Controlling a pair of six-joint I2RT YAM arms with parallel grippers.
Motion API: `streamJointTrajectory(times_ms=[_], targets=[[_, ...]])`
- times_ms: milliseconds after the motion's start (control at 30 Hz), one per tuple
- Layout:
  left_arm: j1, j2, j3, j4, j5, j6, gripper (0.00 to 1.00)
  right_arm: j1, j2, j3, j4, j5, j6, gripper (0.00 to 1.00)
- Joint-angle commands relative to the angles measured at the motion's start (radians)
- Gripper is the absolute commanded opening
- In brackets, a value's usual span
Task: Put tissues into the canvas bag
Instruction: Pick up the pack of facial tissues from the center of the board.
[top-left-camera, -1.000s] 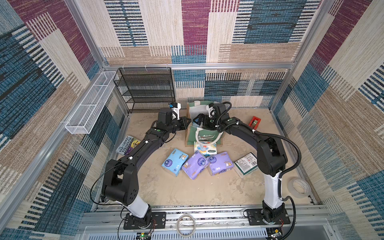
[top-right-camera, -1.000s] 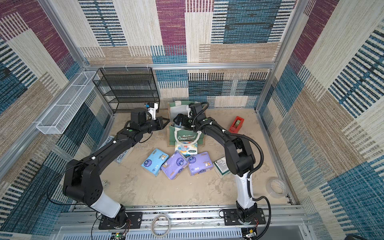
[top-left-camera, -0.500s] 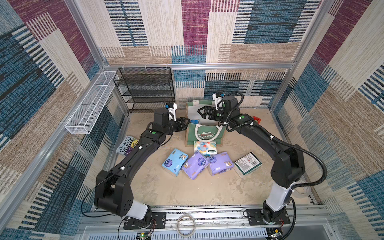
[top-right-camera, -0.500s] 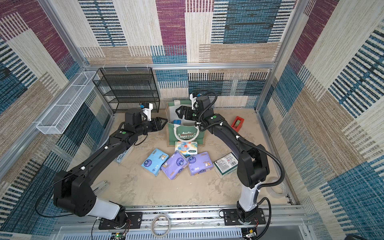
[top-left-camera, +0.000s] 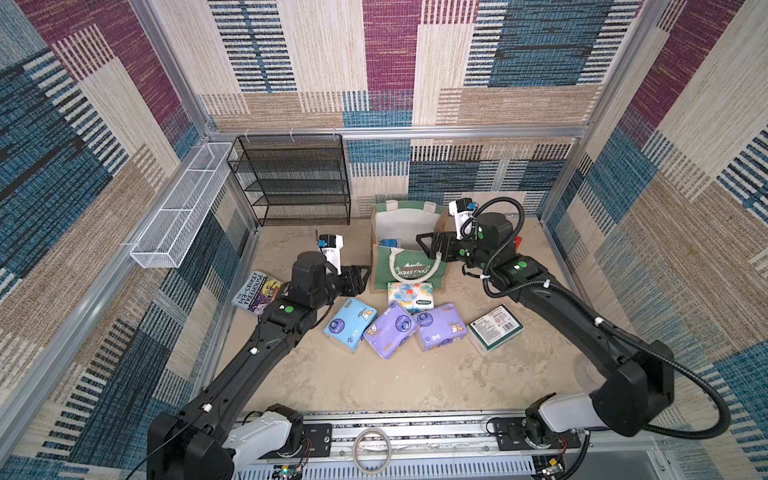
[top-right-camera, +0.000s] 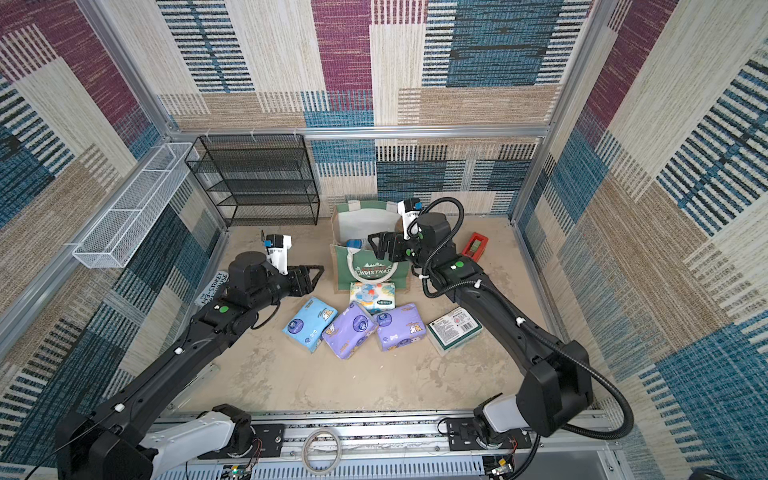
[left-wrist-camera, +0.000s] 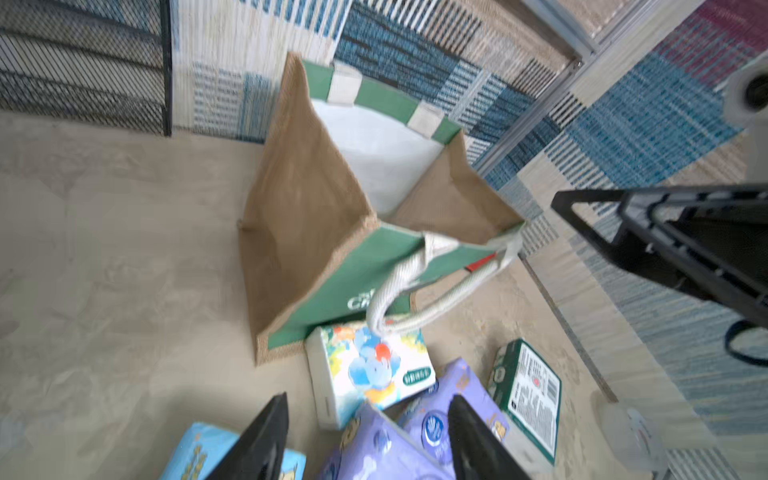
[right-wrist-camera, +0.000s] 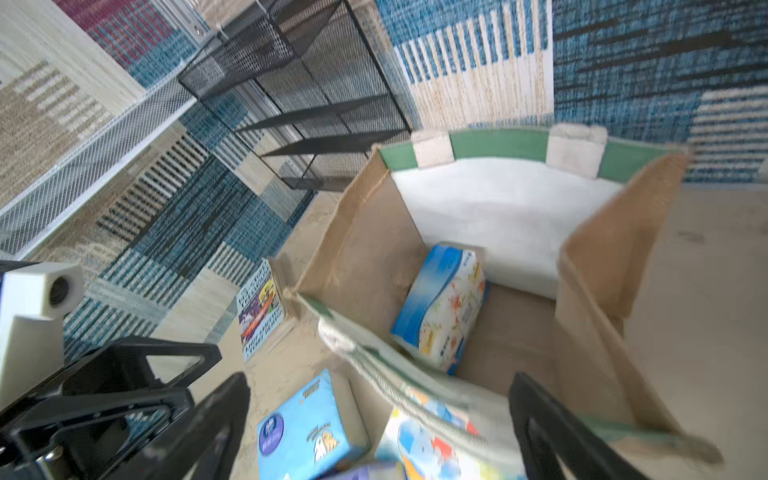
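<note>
The canvas bag (top-left-camera: 409, 270) stood open at the back of the desk (top-left-camera: 374, 382), its green front reading "CHRISTMAS" in white behind a drooping rope handle. A deeper blue pack (right-wrist-camera: 440, 303) lay inside on its bottom. On the desk before it lay the elephant pack (top-left-camera: 410, 296), right at the bag's front, then the light blue pack (top-left-camera: 350, 318), a lilac pack (top-left-camera: 390, 330), a second lilac pack (top-left-camera: 440, 326) and the green-and-white pack (top-left-camera: 495, 328), whose barcode label was too small to read. The book (top-left-camera: 257, 293) showed "143-STOREY TREEHOUSE". The left end effector (top-left-camera: 361, 279) hung released and empty beside the bag. The right end effector (top-left-camera: 428, 249), spread wide and empty, hovered over the bag's mouth.
</note>
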Motion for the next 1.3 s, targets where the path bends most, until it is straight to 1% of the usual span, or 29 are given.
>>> streamJointTrajectory(times_ms=[0, 167, 267, 333, 433, 500, 633, 800, 900, 1000, 1267], targets=[[-0.040, -0.033, -0.061, -0.041, -0.031, 0.001, 0.63, 0.000, -0.086, -0.099, 0.031, 0.009, 0.014, 0.94], [-0.134, -0.022, -0.138, -0.046, -0.039, 0.002, 0.61, 0.015, -0.259, -0.358, 0.109, -0.017, 0.129, 0.89], [-0.170, 0.012, -0.150, -0.045, -0.009, 0.007, 0.60, 0.053, -0.349, -0.483, 0.138, -0.004, 0.194, 0.87], [-0.182, 0.035, -0.156, -0.040, 0.012, 0.006, 0.60, 0.100, -0.401, -0.565, 0.171, 0.018, 0.243, 0.86], [-0.189, 0.063, -0.175, -0.003, 0.061, -0.003, 0.60, 0.184, -0.430, -0.638, 0.201, 0.066, 0.301, 0.85], [-0.193, 0.085, -0.182, 0.008, 0.081, -0.005, 0.59, 0.247, -0.429, -0.673, 0.227, 0.107, 0.335, 0.84], [-0.193, 0.117, -0.196, 0.032, 0.082, 0.000, 0.59, 0.367, -0.385, -0.722, 0.299, 0.178, 0.397, 0.82], [-0.189, 0.148, -0.191, 0.041, 0.074, 0.008, 0.60, 0.439, -0.326, -0.779, 0.384, 0.203, 0.476, 0.82], [-0.188, 0.174, -0.179, 0.044, 0.077, 0.013, 0.61, 0.456, -0.318, -0.821, 0.424, 0.215, 0.524, 0.80], [-0.184, 0.194, -0.175, 0.043, 0.071, 0.022, 0.62, 0.462, -0.301, -0.838, 0.461, 0.206, 0.532, 0.80], [-0.174, 0.219, -0.180, 0.051, 0.070, 0.038, 0.62, 0.466, -0.165, -0.817, 0.553, 0.157, 0.534, 0.78]])
